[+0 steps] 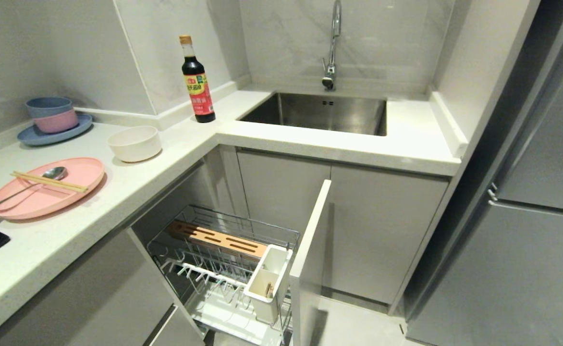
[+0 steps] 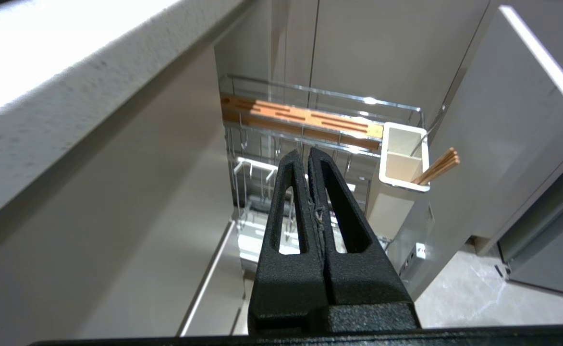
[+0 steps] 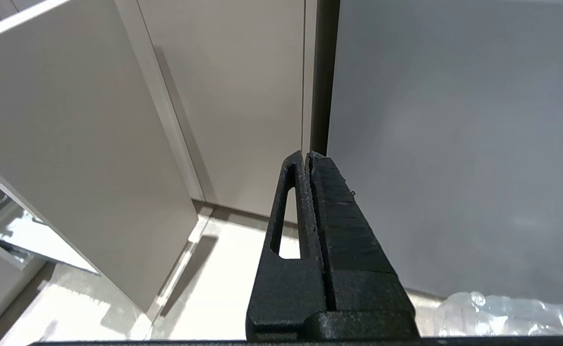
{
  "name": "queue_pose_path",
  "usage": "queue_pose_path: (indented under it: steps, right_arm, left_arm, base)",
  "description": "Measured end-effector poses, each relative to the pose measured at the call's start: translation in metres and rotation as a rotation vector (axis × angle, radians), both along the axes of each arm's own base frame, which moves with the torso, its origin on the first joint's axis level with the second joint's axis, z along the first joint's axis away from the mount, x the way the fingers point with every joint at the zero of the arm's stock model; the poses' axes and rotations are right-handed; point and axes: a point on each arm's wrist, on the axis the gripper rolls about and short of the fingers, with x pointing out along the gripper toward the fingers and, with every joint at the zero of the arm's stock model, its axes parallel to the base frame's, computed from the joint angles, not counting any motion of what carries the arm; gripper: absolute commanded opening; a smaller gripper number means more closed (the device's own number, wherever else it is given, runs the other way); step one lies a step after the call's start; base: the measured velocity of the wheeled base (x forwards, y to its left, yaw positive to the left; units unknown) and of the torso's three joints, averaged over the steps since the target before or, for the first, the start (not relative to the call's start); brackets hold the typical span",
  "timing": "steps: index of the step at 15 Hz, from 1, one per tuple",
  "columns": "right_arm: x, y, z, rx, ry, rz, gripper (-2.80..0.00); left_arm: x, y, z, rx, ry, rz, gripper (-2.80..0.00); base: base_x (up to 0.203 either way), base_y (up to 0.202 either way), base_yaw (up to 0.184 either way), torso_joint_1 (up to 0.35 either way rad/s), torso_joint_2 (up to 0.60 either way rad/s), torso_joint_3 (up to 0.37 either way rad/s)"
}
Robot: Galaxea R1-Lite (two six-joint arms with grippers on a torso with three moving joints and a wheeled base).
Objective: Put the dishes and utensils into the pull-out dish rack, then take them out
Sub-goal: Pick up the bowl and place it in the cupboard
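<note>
Head view: pull-out dish rack point(image 1: 224, 269) is standing open below the bench point(image 1: 176, 144), at about 6 o'clock in the frame. Its pale front panel point(image 1: 310, 250) is sitting at the rack's 3 o'clock side. Slotted wooden board point(image 1: 216, 239) is lying across the rack's top wires; white utensil caddy point(image 1: 268, 281) is sitting against the panel. Pink divided plate point(image 1: 48, 186) is resting on the bench at 9 o'clock, with the chopsticks point(image 1: 48, 182) lying across it and the spoon point(image 1: 53, 173) bowl on it, the handle running off toward 8 o'clock. Cream bowl point(image 1: 134, 143) is sitting at the plate's 1 o'clock, apart from it. Stacked blue and pink bowls point(image 1: 51, 114) on a blue plate point(image 1: 53, 132) are sitting at 10 o'clock; sauce bottle point(image 1: 197, 81) at 11 o'clock; steel sink point(image 1: 320, 113) at 12 o'clock. Neither arm is showing here.

Left wrist view: left gripper point(image 2: 307, 156) is hanging beside the bench edge, pointing at the rack, jaws pressed together, gripping nothing. Wooden sticks point(image 2: 439, 166) are leaning out of the caddy.

Right wrist view: right gripper point(image 3: 307, 157) is hanging over the floor point(image 3: 204, 288) facing cabinet doors point(image 3: 224, 96), jaws closed, empty.
</note>
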Motion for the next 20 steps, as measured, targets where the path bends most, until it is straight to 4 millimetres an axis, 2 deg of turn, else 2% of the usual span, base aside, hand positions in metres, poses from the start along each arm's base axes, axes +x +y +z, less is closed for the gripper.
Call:
queue_pose_path:
  steps: [20]
  right_arm:
    - [0.0,0.0,0.0,0.0,0.0,0.0,-2.8]
  left_arm:
    - [0.0,0.0,0.0,-0.005,0.001,0.0,-2.8]
  base:
    - [0.0,0.0,0.0,0.003,0.0,-0.186]
